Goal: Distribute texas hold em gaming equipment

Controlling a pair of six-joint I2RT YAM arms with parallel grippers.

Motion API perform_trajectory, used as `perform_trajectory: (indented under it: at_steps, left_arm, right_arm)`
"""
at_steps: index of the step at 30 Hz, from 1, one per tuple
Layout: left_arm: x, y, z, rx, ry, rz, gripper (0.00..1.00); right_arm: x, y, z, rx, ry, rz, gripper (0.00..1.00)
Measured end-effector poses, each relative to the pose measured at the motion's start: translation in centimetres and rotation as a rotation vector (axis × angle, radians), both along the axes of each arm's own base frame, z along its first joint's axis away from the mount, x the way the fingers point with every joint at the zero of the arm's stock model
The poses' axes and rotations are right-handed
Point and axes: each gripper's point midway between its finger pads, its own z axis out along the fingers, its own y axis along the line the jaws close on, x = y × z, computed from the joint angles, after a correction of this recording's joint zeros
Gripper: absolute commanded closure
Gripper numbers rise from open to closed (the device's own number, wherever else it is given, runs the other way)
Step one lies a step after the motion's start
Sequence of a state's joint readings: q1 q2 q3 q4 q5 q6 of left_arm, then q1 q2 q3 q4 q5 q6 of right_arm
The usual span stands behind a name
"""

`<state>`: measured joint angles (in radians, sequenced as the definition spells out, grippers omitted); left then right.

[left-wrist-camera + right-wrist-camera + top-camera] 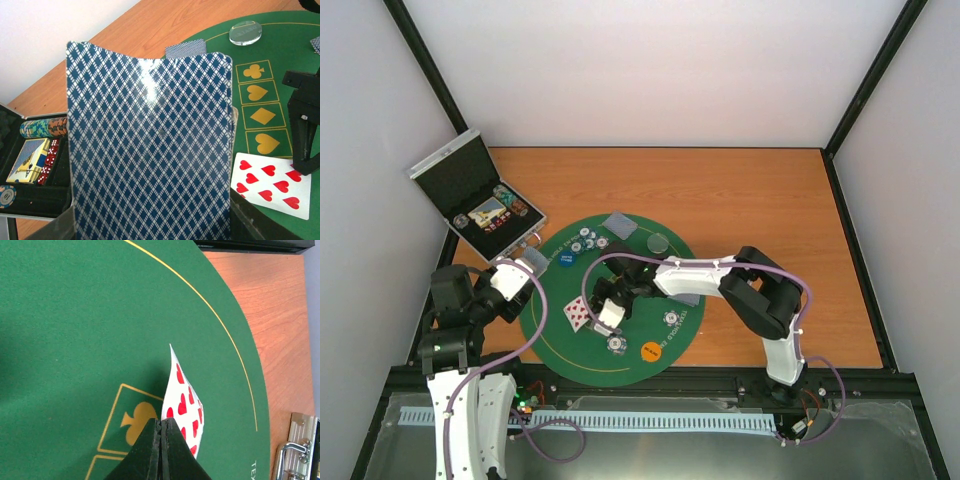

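Right wrist view: my right gripper (161, 424) is clenched shut at the hearts card (186, 405)'s edge, lower centre over the green mat (75, 340). My left gripper (527, 266) grasps the blue-backed deck (150, 145). The cards look light, slick and bendy, so I'd pinch one by an edge.

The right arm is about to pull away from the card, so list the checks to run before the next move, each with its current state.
1. Left gripper closed on the deck: ok, and the card backs face its camera.
2. Right gripper closed: ok.
3. Hearts card free of the right gripper: not yet, as the fingertips pinch its edge.
4. Hearts card face up on the green mat: not yet, it is held tilted above the mat.
5. Gap between the two grippers: ok in the top view.
6. Silver case open and off the mat: ok.
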<state>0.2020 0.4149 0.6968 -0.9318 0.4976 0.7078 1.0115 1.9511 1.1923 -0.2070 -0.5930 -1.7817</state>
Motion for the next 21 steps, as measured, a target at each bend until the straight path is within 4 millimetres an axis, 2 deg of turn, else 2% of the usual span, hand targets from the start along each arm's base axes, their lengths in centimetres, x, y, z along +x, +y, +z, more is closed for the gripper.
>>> perform_trajectory:
  at_steps: [4,13,21]
  left_arm:
    - [0.0,0.0,0.0,0.0,0.001,0.0,0.49]
    - [0.0,0.0,0.0,0.0,0.0,0.0,0.49]
    - [0.0,0.0,0.0,0.001,0.0,0.001,0.49]
  right_arm:
    - [0.1,0.3,0.0,-0.003,-0.004,0.019,0.97]
    - [-0.7,-0.2,-1.6,-0.055,0.027,0.052,0.97]
    - [-0.8,0.3,-2.0,-0.073,0.026,0.065,0.97]
